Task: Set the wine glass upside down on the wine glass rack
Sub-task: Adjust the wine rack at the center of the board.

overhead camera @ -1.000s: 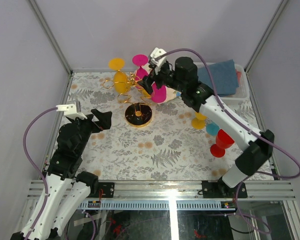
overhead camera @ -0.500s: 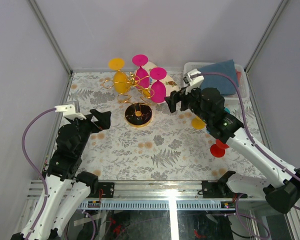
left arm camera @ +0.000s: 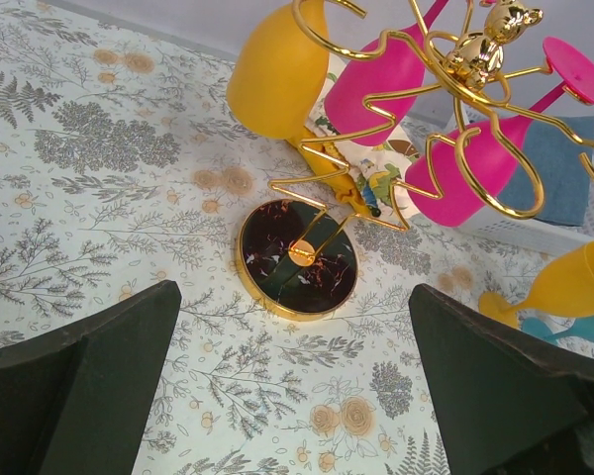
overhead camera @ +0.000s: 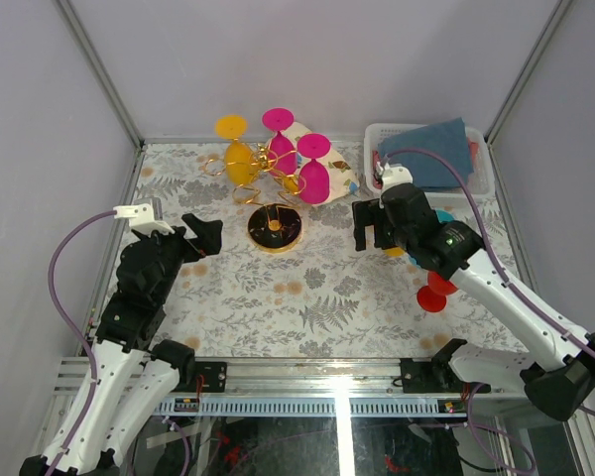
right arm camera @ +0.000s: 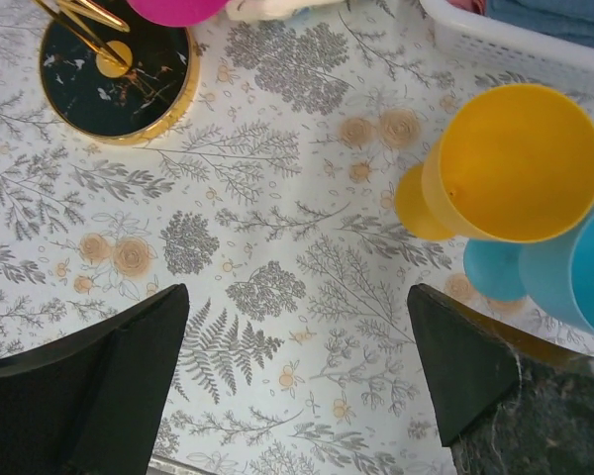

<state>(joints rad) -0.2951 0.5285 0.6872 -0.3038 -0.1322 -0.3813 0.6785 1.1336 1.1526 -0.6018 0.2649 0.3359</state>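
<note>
The gold wire wine glass rack stands on its round black base at the back middle of the table. Three glasses hang from it upside down: a yellow wine glass, a pink wine glass and a second pink wine glass on the right-hand arm. My right gripper hovers open and empty to the right of the rack, over the floral table. Just beyond its right finger an upright yellow glass stands. My left gripper is open and empty, left of the rack base.
A blue glass stands beside the yellow one, and a red glass stands nearer the front right. A white bin holding a blue cloth sits at the back right. A patterned bundle lies behind the rack.
My right arm has drawn back from the rack, right and toward the front, leaving the right-hand pink glass hanging there. Its jaws have widened a little. The left arm has barely shifted.
</note>
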